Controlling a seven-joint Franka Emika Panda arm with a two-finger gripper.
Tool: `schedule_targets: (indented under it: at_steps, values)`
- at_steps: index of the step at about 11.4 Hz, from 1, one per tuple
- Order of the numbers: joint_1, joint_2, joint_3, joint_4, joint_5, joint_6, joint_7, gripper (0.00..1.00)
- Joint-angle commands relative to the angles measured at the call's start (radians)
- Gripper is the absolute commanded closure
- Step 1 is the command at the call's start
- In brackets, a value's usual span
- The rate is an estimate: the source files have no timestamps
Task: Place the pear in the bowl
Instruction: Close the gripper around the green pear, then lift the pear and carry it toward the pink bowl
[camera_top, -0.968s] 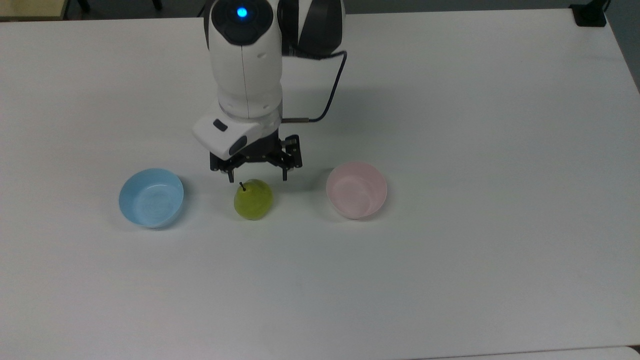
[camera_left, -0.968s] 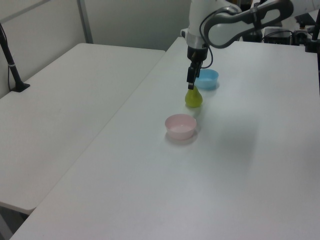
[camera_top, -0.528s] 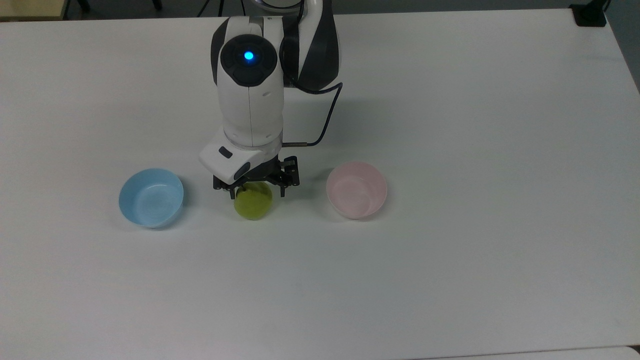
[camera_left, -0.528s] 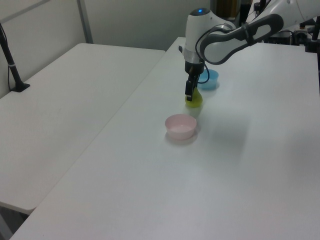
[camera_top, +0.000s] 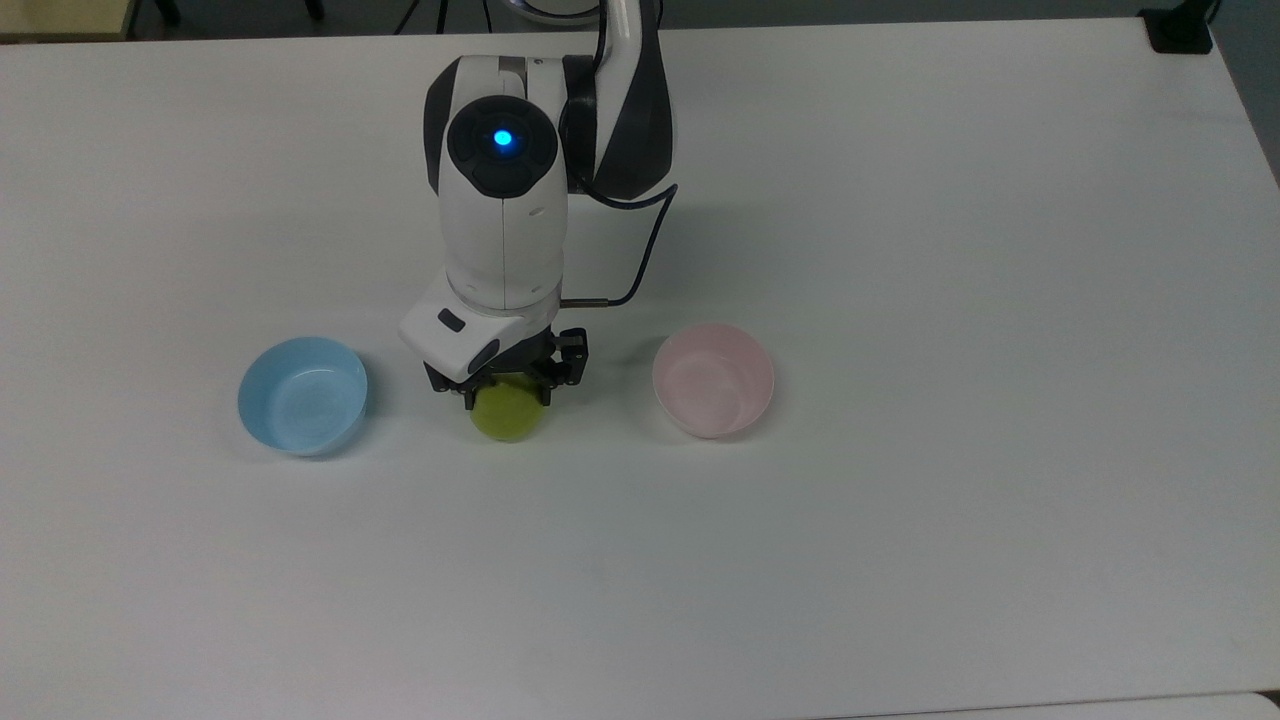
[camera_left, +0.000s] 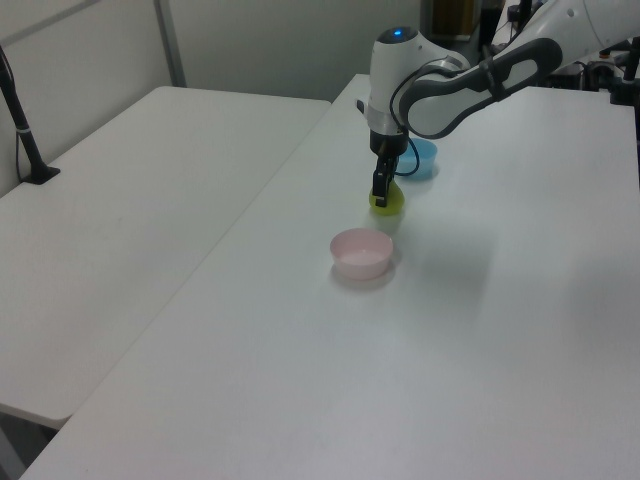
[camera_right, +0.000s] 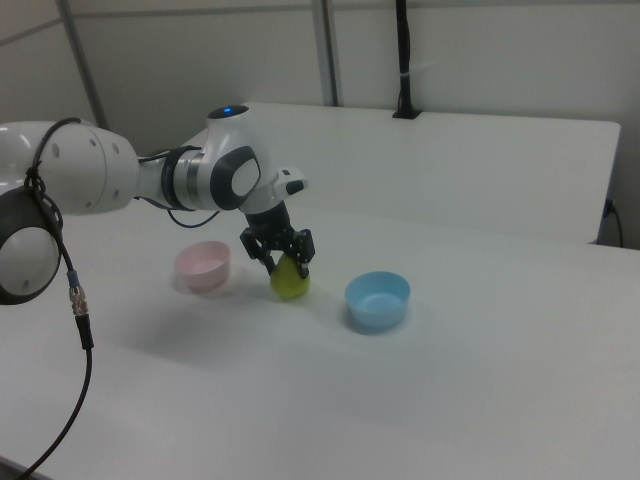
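- On the top view's left of your jaws you have the light blue bowl (camera_top: 302, 395), well apart from them and empty on the white table (camera_top: 900, 500); in the right view this blue bowl (camera_right: 378, 299) sits on the right view's right of the jaws.
- Your gripper (camera_top: 506, 392) is lowered over the pear (camera_top: 508, 415), one finger on each side of its upper part, as the right view (camera_right: 284, 262) shows too.
- The jaws stand narrowed around the pear, and the pads press on it.
- The pear (camera_right: 290, 281) is between the jaws and rests on the table, its top hidden under the gripper; in the left view the pear (camera_left: 388, 199) shows just below the fingers.
- On the top view's right of your jaws you have the pink bowl (camera_top: 713, 379), near but apart, upright and empty; in the left view it (camera_left: 361, 252) lies nearer the camera than the gripper (camera_left: 380, 190).
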Motion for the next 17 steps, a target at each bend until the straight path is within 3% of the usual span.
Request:
schedule_targets:
  at_steps: [1,9,14,17]
  values:
    - [0.002,-0.009,-0.007,-0.01,-0.011,0.013,-0.016,0.62]
    - [0.019,-0.234,0.002,-0.003,-0.003,-0.223,0.058,0.62]
    - [0.175,-0.218,0.009,-0.001,-0.005,-0.214,0.22,0.62]
    - [0.24,-0.173,0.009,-0.006,0.005,-0.101,0.285,0.61]
